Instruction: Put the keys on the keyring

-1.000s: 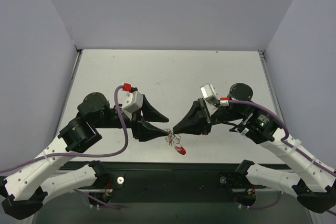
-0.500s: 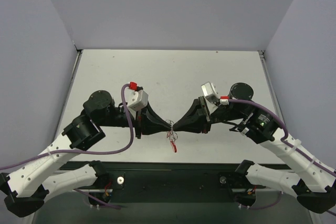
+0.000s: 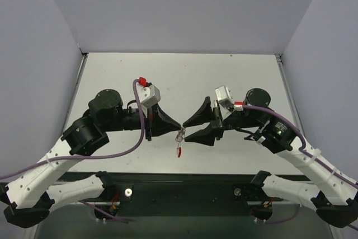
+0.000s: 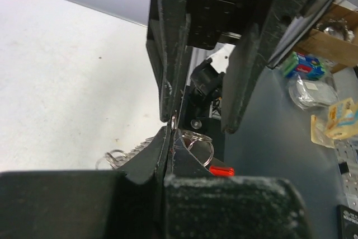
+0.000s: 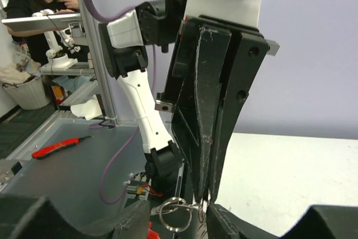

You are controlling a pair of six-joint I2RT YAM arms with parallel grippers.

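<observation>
Above the near middle of the desk (image 3: 179, 76), the left end effector (image 3: 179, 127) is clamped on the wire rings (image 5: 173, 215) of the keyring (image 3: 179, 139), whose red clip (image 3: 178, 151) dangles below. Facing it, the right end effector (image 3: 185, 132) stands apart, gripping nothing I can see. I cannot make out the key in any view, so threading looks undone; finding it and sliding it on seems left.
</observation>
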